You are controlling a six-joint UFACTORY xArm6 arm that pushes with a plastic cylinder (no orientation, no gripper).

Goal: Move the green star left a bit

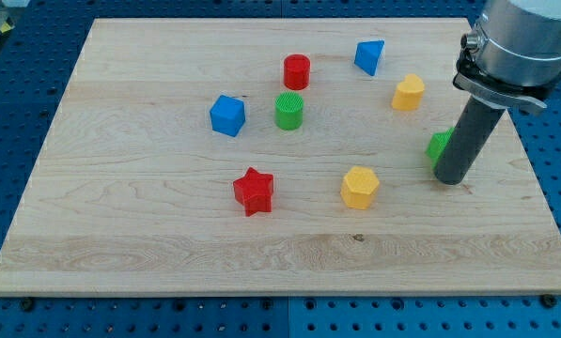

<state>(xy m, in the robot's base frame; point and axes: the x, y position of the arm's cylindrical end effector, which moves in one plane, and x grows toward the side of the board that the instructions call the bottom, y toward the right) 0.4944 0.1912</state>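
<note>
Green star [438,145] at counter [148,244] 3 o'clock edge, mostly hidden behind rod, shape hard to confirm. My tip [450,178] touching or just beside star at its 4 o'clock. End effector: plain rod, no jaws, grasps nothing. Judgement: tip sits low of star centre; re-centre at star's 3 o'clock, push short toward 9. Stop early; yellow block [360,187] lies near path at 8 o'clock.

Lab bench (blue perforated breadboard [36,38])
</note>
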